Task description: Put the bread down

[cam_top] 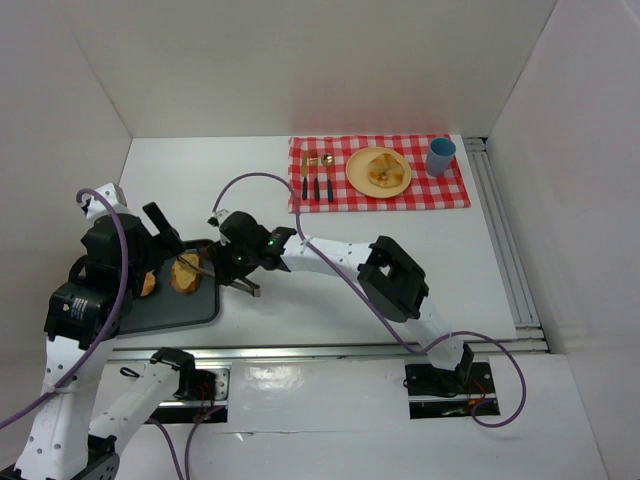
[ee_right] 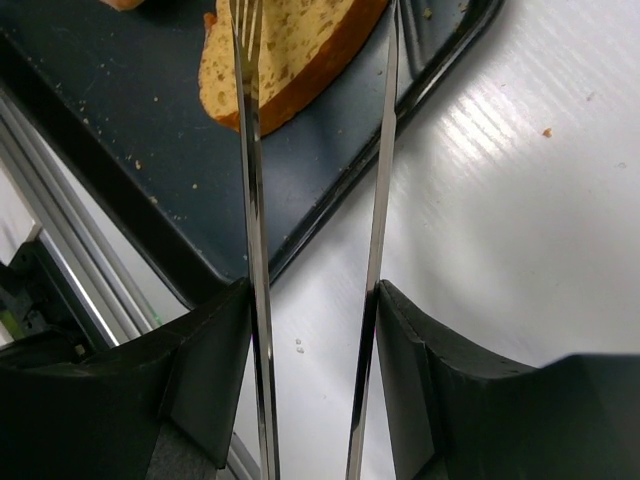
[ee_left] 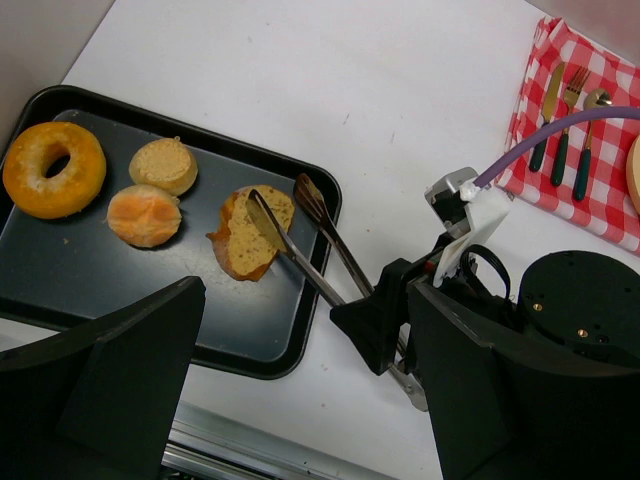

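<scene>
Shows a dark tray point(cam_top: 170, 312) at the near left corner of the table point(cam_top: 240, 170), carrying an orange ring point(ee_left: 54, 170), two small round bread pieces point(ee_left: 166, 165) and one cut bread slice point(ee_left: 250, 235) at the tray's right end. Right pincer point(ee_right: 312, 300) squeezed on a pair of metal tongs point(ee_left: 320, 260), stretched in from the table's middle with the tips aimed toward the left edge. Tongs parted, not closed on anything: one blade lying across the top of the slice, the other past its side, over the tray's right rim. Slice therefore off-centre, on the tray-interior side of the tongs' gap, its long axis slanting across the blades rather than along them. Left pincer point(ee_left: 300, 330) spread wide and empty, hanging over the tray, high above the bread yet without a tool. Far right of the table: a yellow plate point(cam_top: 355, 175) on a checked cloth point(cam_top: 445, 190), one bread piece point(cam_top: 382, 170) already on it, well apart from the tray. Probably calls for shifting the tongs toward the tray's interior before squeezing.
</scene>
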`<act>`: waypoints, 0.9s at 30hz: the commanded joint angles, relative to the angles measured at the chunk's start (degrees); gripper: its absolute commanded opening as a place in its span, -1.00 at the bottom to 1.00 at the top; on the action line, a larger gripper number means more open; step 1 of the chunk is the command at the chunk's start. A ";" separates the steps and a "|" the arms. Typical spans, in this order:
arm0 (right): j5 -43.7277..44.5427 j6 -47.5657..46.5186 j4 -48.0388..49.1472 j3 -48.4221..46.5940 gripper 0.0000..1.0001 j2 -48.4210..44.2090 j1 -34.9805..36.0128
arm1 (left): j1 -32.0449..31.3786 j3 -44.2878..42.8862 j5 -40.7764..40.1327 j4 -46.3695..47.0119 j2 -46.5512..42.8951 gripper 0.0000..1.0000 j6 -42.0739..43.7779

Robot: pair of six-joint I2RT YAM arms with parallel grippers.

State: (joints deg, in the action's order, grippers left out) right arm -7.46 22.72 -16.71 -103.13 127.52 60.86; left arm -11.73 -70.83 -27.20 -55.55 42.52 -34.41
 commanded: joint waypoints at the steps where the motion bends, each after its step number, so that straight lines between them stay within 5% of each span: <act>1: -3.25 -1.27 -0.96 -1.10 0.15 -3.25 0.14 | -0.14 -0.10 -0.05 1.41 -0.51 0.92 1.54; 8: -7.56 -3.21 -4.47 -4.97 -0.08 -3.25 0.14 | -0.14 -0.63 -0.05 1.41 -0.51 0.92 1.54; 10: -6.96 -3.21 -4.47 -4.97 -0.41 -3.94 0.14 | -0.14 -0.63 -0.05 1.41 -0.51 0.92 1.54; 16: -6.17 -3.21 -3.33 -4.97 -0.82 -6.66 -1.00 | -0.14 -0.63 -0.05 1.41 -0.51 0.92 1.54; 27: -7.30 -2.68 2.55 -2.86 -1.00 -12.21 -5.48 | -0.14 -1.77 -0.57 1.41 -0.51 0.92 1.54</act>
State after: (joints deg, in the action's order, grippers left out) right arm -13.98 20.10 -19.20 -105.34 119.98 56.58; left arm -11.73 -70.85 -27.20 -55.53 42.52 -34.39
